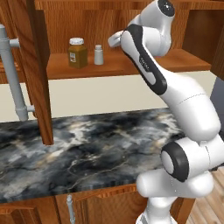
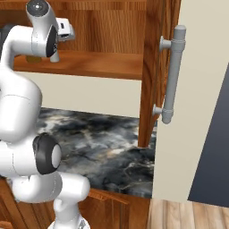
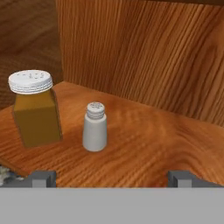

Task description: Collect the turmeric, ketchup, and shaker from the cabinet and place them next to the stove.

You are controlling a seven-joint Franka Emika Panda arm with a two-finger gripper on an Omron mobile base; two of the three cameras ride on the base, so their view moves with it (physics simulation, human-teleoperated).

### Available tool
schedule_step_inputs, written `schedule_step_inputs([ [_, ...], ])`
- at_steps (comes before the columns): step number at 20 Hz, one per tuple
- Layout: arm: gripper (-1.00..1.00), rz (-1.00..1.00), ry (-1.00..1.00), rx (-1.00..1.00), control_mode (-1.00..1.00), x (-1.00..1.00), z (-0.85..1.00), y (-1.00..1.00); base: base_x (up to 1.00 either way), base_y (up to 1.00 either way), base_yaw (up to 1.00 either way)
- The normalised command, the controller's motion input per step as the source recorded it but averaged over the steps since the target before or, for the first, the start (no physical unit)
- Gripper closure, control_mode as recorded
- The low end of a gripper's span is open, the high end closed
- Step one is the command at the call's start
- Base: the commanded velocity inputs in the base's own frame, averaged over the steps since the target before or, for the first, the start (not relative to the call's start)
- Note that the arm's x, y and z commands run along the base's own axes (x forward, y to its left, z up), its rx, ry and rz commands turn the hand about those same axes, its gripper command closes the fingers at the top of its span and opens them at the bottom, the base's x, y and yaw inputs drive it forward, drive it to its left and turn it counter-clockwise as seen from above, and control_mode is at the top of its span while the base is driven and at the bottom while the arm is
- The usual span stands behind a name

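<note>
On the shelf of the open wooden cabinet (image 1: 131,65) stand the turmeric (image 1: 77,52), a squat amber jar with a white lid, and the small white shaker (image 1: 99,55) just right of it. In the hand view the turmeric (image 3: 34,109) is at left and the shaker (image 3: 95,127) near the middle. My gripper (image 3: 111,178) hovers over the shelf, short of both. It is open, its fingertips (image 3: 41,178) wide apart with nothing between them. The shaker lies ahead, left of the gap's centre line. The ketchup and the stove are out of view.
The cabinet's left door (image 1: 37,74) hangs open over the counter, with a grey bar handle (image 1: 13,78). The right door (image 2: 152,71) is open too, with its own handle (image 2: 172,74). A dark marble counter (image 1: 87,148) runs below the shelf. The cabinet's back wall (image 3: 144,52) is close behind the containers.
</note>
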Motion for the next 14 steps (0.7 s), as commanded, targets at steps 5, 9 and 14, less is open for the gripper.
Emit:
schedule_step_inputs([
  [5,-1.0,0.0,0.0,0.0,-1.0,0.4,-0.03,0.34,0.0,0.0,0.0],
  [9,-1.0,0.0,0.0,0.0,-1.0,0.14,-0.01,0.12,0.0,0.0,0.0],
  [14,-1.0,0.0,0.0,0.0,-1.0,0.02,0.0,0.05,0.0,0.0,0.0],
])
